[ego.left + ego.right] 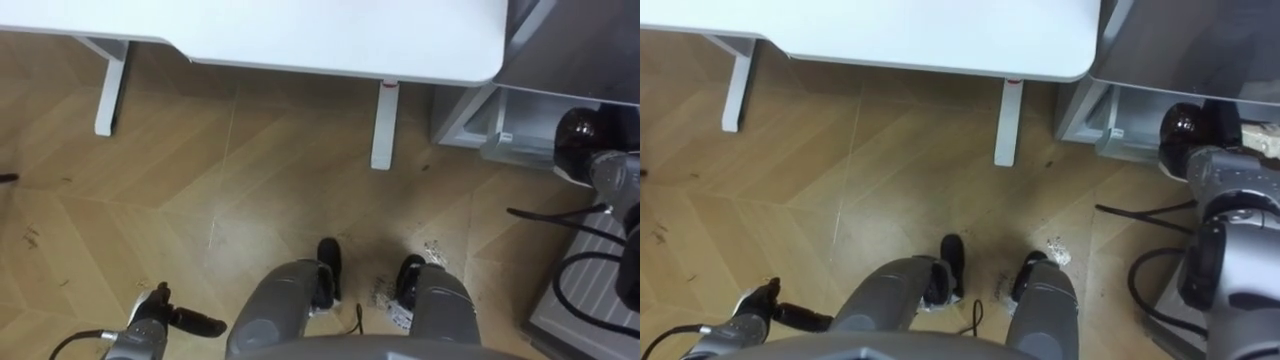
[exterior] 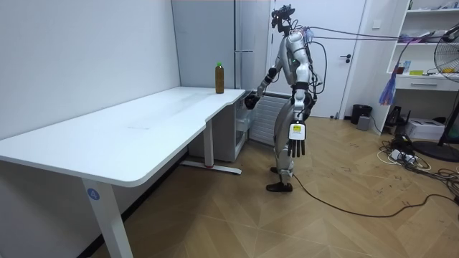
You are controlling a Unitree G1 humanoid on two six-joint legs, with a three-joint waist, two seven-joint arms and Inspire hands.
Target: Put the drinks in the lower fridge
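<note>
On the desk (image 2: 143, 122), bottle (image 2: 219, 77) apart from right robot hand (image 2: 250, 101).

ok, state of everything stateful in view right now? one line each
bottle: upright, capped, on the desk near the fridge, untouched.
left hand: open, empty, hanging at the side.
right hand: raised toward the fridge; grip unclear.
dark round thing: at the right hand; possibly a drink, can't tell.
fridge: upper door shut; lower door unclear.
room door: shut.
</note>
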